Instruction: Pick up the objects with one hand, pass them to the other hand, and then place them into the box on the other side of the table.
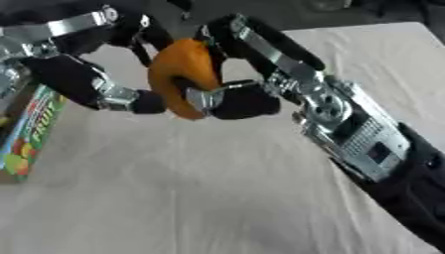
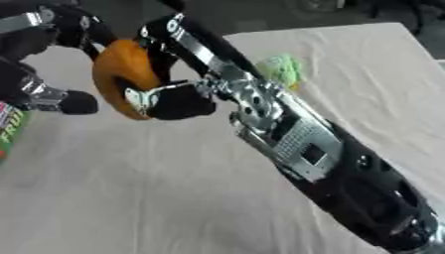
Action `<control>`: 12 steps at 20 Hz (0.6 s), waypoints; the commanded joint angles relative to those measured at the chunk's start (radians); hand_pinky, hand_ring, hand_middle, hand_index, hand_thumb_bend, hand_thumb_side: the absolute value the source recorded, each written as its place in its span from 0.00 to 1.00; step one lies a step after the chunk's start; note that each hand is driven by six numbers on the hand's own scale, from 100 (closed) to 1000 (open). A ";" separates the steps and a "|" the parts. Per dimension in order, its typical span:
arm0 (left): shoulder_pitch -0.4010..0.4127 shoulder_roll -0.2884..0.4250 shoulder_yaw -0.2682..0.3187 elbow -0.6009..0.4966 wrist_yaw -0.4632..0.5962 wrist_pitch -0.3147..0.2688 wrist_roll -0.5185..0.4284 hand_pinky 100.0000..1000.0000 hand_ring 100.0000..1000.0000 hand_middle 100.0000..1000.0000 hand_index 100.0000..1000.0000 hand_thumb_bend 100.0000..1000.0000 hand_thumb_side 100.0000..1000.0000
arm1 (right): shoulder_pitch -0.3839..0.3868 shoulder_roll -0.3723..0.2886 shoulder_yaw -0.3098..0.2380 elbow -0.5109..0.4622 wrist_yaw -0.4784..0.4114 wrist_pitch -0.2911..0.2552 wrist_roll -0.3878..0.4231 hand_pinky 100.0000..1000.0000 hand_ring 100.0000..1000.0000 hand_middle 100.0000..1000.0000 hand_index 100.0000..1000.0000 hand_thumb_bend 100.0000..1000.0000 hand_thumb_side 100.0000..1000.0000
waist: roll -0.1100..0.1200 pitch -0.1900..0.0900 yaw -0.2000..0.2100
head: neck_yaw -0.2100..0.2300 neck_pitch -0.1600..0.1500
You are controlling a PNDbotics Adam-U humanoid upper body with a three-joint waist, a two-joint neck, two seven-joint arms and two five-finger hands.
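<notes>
Because the orange thing (image 1: 181, 74) must go from one hand to the other, it hangs high over the cloth-covered worktop (image 1: 174, 188), smooth and round. The right hand (image 2: 178, 96) has its fingers curled around it, and the left hand (image 1: 104, 92) curls close beside, touching it. A box (image 1: 31, 131) with bright fruit pictures waits at the left edge.

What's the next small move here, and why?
Probably close the left hand around the orange object while the right still holds it. The right hand curls around the orange object above the table, and the left hand is already on its left side, nearest the colourful box at the left edge.
</notes>
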 commanded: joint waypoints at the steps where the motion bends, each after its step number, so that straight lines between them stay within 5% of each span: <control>1: -0.016 0.008 0.016 0.000 -0.030 0.005 0.044 0.66 0.77 0.66 0.74 0.68 0.37 | -0.017 -0.010 -0.011 -0.022 -0.010 -0.014 0.005 0.56 0.31 0.21 0.46 0.12 0.00 | -0.001 -0.026 0.000 | 0.001 -0.008; 12: 0.003 0.025 0.026 -0.019 -0.077 -0.001 0.116 0.67 0.78 0.67 0.74 0.75 0.35 | -0.010 -0.020 -0.012 -0.022 -0.021 -0.027 0.004 0.55 0.31 0.21 0.45 0.00 0.00 | 0.000 -0.024 -0.001 | -0.003 -0.015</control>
